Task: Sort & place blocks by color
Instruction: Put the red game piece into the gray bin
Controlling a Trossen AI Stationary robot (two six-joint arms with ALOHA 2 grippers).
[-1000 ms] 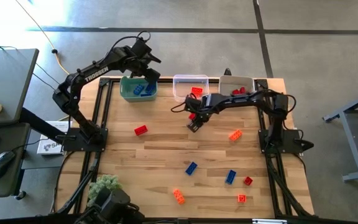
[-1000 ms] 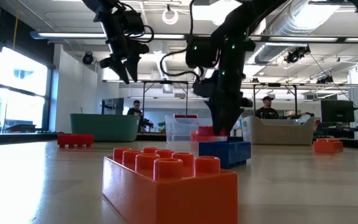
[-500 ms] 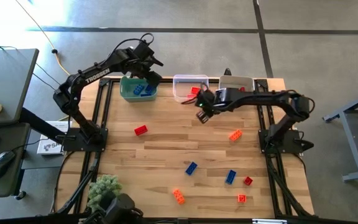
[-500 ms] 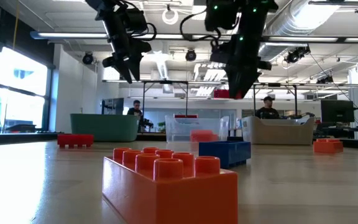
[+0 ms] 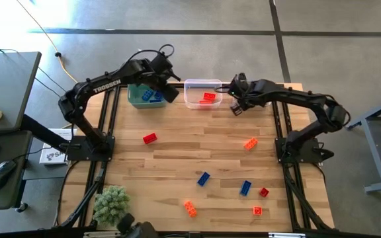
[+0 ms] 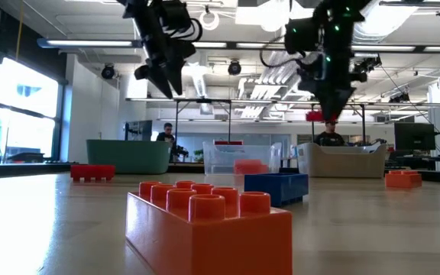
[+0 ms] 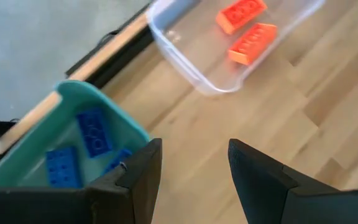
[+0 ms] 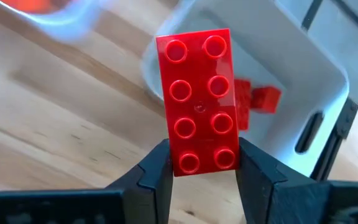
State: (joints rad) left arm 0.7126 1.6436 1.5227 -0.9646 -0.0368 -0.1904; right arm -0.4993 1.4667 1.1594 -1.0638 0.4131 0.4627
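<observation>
While a red block (image 8: 199, 102) sits clamped between the right gripper (image 8: 201, 167) fingers, it hangs above the white bin (image 8: 303, 81) rim at the table's far edge. The left gripper (image 7: 191, 168), jaws apart and empty, hovers beside the teal bin (image 7: 86, 106).

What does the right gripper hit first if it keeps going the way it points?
Likely the white bin: the right gripper, shut on a red block, points at its near rim; depth is unclear.

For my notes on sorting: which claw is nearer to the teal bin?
Left. The left claw hangs at the teal bin's right edge; the right claw, holding a red block, is just right of the clear bin.
</observation>
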